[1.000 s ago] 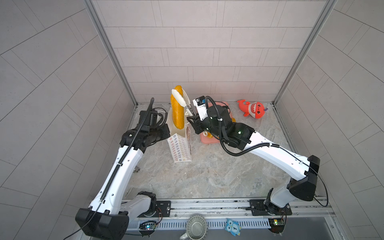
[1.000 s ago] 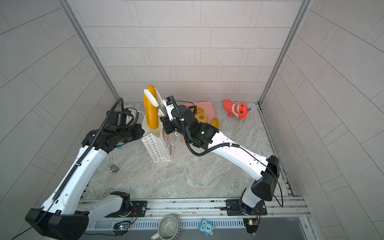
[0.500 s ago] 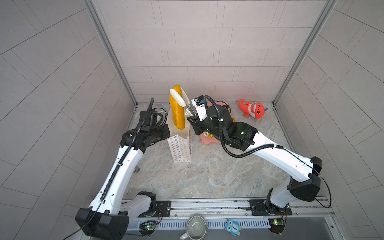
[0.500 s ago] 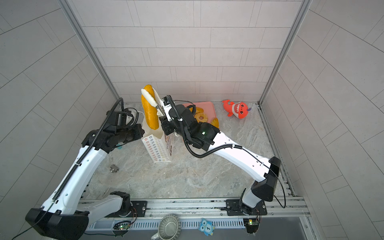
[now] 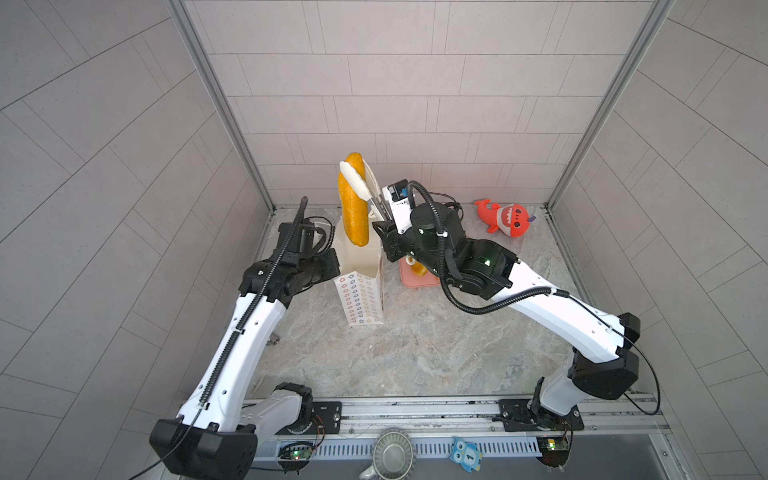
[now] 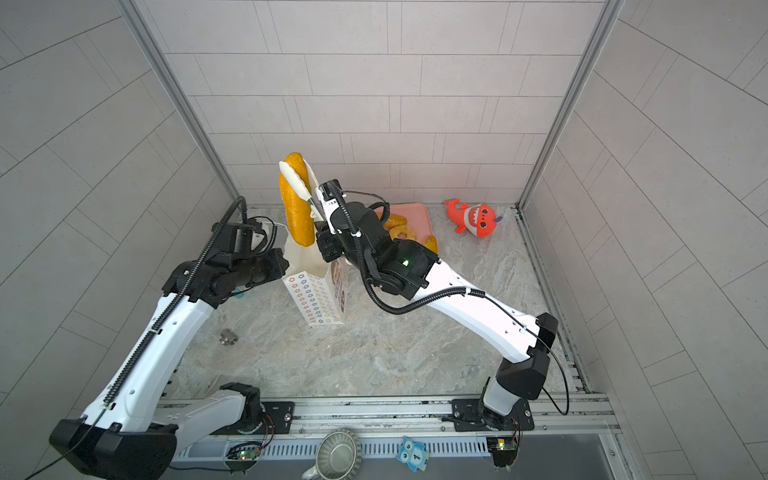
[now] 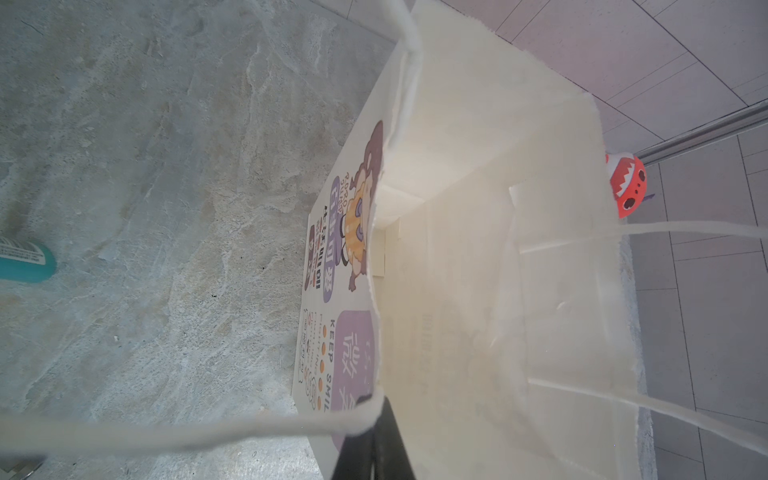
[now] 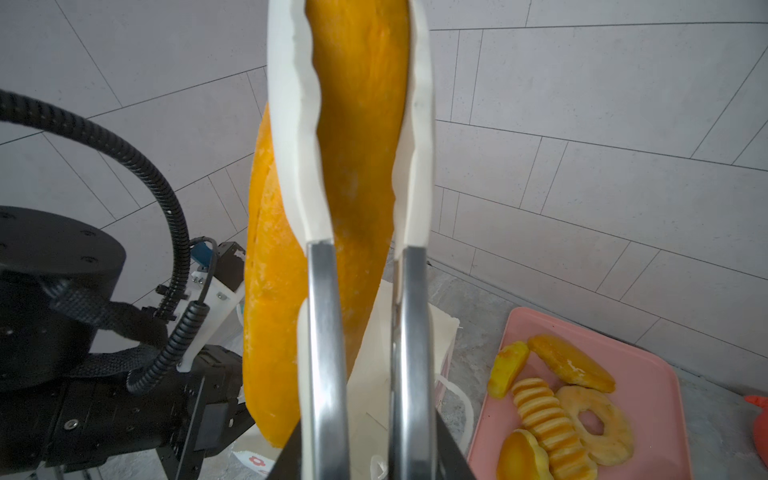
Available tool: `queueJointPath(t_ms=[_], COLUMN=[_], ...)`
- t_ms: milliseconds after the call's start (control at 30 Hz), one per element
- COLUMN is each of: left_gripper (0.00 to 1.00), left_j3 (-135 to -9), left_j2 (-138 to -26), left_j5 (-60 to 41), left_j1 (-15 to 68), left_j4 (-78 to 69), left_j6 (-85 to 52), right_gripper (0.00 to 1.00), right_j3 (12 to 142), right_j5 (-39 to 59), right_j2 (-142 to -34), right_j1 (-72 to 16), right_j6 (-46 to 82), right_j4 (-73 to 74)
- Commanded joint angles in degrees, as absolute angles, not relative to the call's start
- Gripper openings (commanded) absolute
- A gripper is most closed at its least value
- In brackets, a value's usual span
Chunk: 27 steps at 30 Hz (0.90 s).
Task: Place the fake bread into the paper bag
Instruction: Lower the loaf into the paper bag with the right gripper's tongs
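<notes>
Upper centre in both top views, the right claw (image 5: 384, 226) clamps metal tongs (image 8: 324, 332) whose white tips grip a long yellow loaf (image 5: 353, 224), upright over the open paper bag (image 5: 361, 299). The left claw (image 7: 376, 449), closed, pinches the bag's rim. Printed there: "KEEP SMIL".

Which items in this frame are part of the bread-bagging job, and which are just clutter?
In use: long loaf, held in tongs by the right gripper; paper bag, rim pinched by the left gripper; pastries on the pink tray.
Lying about: red plush shark; metal fitting; teal object; fluted tin; owl tag.
</notes>
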State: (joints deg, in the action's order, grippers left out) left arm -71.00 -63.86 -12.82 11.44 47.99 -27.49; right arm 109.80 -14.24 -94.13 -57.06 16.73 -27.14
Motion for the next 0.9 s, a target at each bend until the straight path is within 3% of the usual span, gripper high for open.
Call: queueJointPath(t_ms=[0,867], left_gripper=[0.06,0.06], left_j3=[-70.7,-71.1], left_j2=[-62.8,-62.9], left_j5=[-12.9,-13.0], left_j1=[11.9,11.9], left_j4=[47.4,47.4], left_j6=[-27.4,-27.3], right_gripper=[0.31,0.33], right_j3=[113.3,109.0], right_j5=[-16.6,-17.1], right_j2=[-95.8,-98.2], right_j1=[-57.2,-57.2], right_j6=[17.3,17.3], right_j4=[-28.2,-29.7])
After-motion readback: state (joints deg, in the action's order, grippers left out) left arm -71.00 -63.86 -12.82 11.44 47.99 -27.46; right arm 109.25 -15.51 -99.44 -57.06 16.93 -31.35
